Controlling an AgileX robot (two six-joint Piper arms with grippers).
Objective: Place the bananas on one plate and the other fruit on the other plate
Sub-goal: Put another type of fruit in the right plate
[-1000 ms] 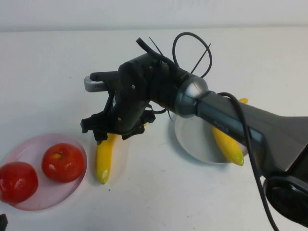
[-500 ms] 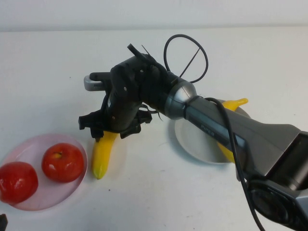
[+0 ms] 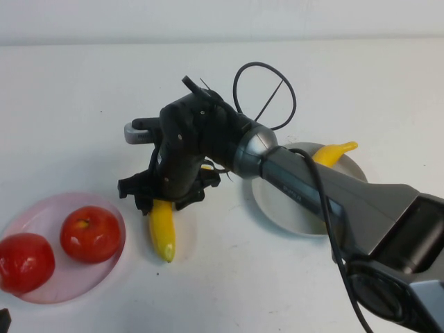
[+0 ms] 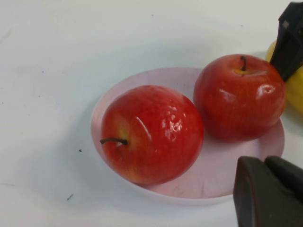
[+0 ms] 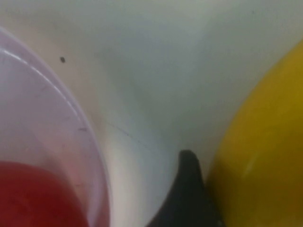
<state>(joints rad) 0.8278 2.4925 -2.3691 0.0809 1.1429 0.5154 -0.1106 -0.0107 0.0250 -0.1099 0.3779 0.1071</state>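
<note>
One banana lies on the table between the pale pink plate and the grey plate. My right gripper straddles its upper end, open, with one finger against the yellow skin. The other banana rests on the grey plate, mostly hidden by the right arm. Two red apples sit on the pink plate. My left gripper hangs shut and empty by that plate's near rim, next to the apples.
The right arm stretches from the lower right across the grey plate. A loop of black cable stands up behind its wrist. The white table is bare at the back and left.
The right gripper dropped slightly toward me. The banana under it swung so its near tip now points down-right instead of down-left. The left gripper stayed still.
</note>
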